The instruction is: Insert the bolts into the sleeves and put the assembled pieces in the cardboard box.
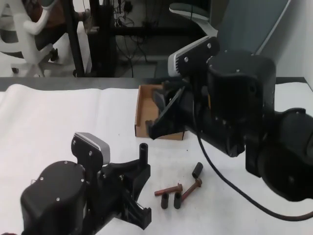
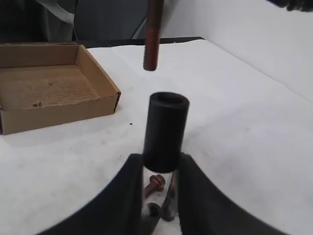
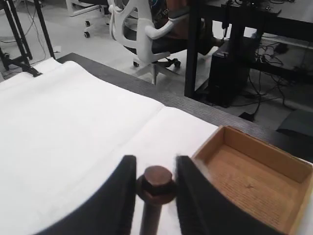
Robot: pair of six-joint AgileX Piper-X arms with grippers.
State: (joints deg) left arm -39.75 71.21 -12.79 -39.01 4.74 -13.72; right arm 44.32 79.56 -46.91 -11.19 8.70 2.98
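High view: left gripper [image 1: 143, 167], lower left, clamped on sleeve [image 1: 144, 152], upright, bore up to receive. Right gripper [image 3: 155, 171] grips bolt [image 2: 152, 44], threads down, just above, not touching. Cardboard box [image 1: 140, 110] waits mid-frame.

Three bolts [image 1: 168, 190] [image 1: 191, 187] [image 3: 155, 185], four sleeves [image 1: 143, 151] [image 1: 197, 170] [image 1: 165, 199] [image 1: 177, 200], one cardboard box [image 2: 63, 110].

The counter [image 1: 49, 127] is spread with a white covering, and its dark edge shows along the far side. Beyond it a white office chair [image 3: 124, 24] stands on a pale grey floor [image 3: 88, 49]. Next to the chair is a black desk frame [image 3: 193, 49], with a dark computer tower [image 3: 227, 73] and loose cables [image 1: 128, 44] under it.
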